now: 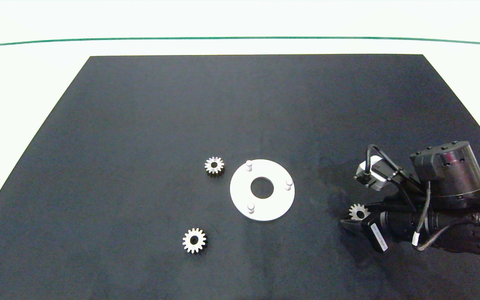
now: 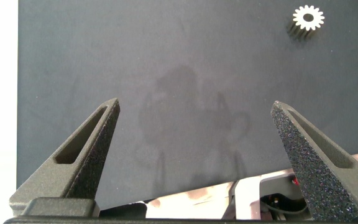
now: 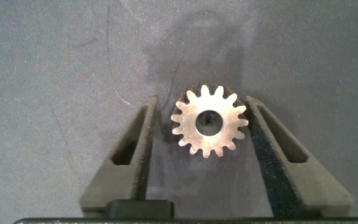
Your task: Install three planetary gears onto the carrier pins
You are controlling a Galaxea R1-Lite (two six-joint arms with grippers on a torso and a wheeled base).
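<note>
Right end effector point(image 3: 207, 121) straddles (fingers apart) a flat-lying gear point(image 3: 210, 121), hole upward.

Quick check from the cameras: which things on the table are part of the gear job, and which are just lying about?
Part of the job:
- gear between the right tool's fingers
- gear by the disc
- gear nearer the front
- white disc with three bare pins

Just there:
- black mat
- left tool, open over bare mat

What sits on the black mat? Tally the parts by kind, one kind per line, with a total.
Metal gears: 3
White disc: 1
White pins on the disc: 3
Total: 7
</note>
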